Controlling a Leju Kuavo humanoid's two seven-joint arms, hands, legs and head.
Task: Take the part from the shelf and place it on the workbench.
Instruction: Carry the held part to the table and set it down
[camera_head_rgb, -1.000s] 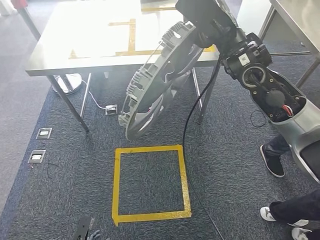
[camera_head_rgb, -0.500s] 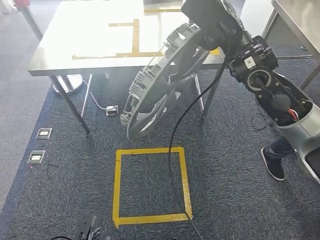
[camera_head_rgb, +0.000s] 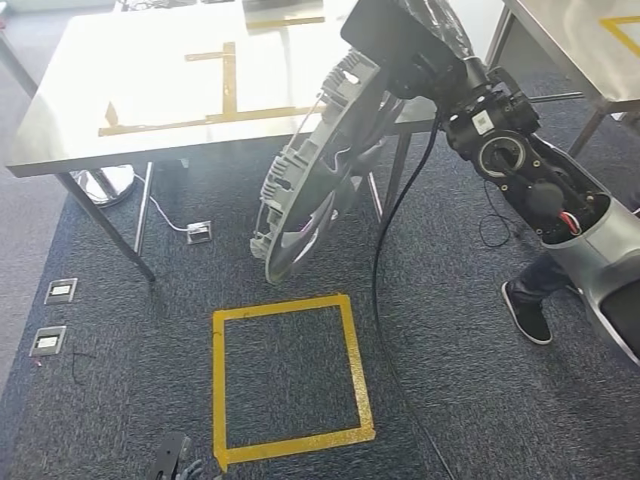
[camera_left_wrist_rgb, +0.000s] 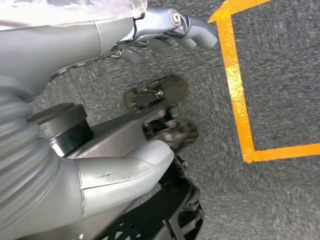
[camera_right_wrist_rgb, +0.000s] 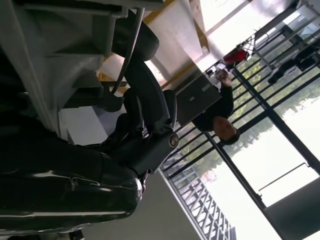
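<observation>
The right hand (camera_head_rgb: 411, 60) holds the round part (camera_head_rgb: 321, 170) over the bench (camera_head_rgb: 151, 100) edge. The left hand (camera_left_wrist_rgb: 166, 35) hangs open above the floor.

A robotics lab: steel workbench (camera_head_rgb: 68, 140), yellow floor tape (camera_head_rgb: 219, 380), grey carpet (camera_head_rgb: 453, 380).

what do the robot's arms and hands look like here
The right arm is silver with a black wrist section showing round joint housings, a small white square label, a bit of red wiring and a black cable hanging toward the carpet. A dark cover hides the right hand. The left hand has a grey ribbed cover, smooth silver-grey shells, a thick grey thumb and darker fingers.
</observation>
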